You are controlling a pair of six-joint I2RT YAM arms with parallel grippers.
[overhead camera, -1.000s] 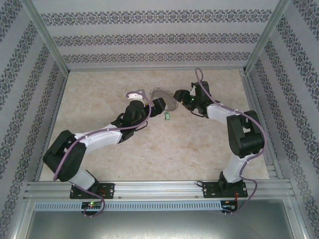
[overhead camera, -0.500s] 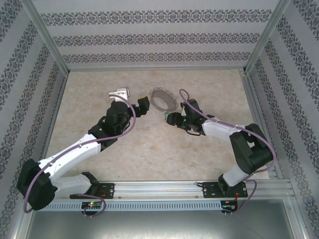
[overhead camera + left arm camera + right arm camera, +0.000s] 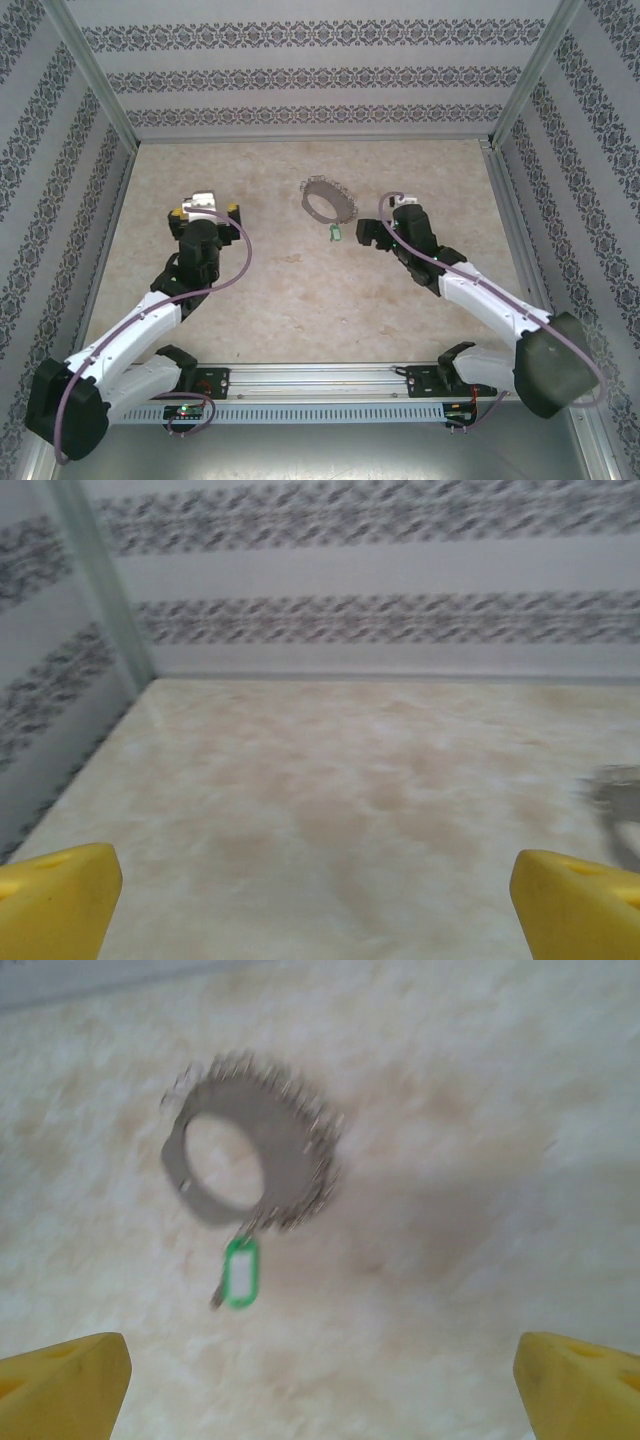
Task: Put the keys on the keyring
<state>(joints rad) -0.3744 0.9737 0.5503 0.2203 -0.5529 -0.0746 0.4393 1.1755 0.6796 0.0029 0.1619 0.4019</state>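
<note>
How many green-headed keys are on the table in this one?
1. The tiny green-headed key lies on the beige table at the near edge of the silvery metal keyring. None appears hidden.

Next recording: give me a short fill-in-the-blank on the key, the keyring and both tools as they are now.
The key has a ___ head.
The left tool and the right tool both stand ___.
The tool nearer the keyring is the ___ one.
Missing words: green; open; right.
</note>
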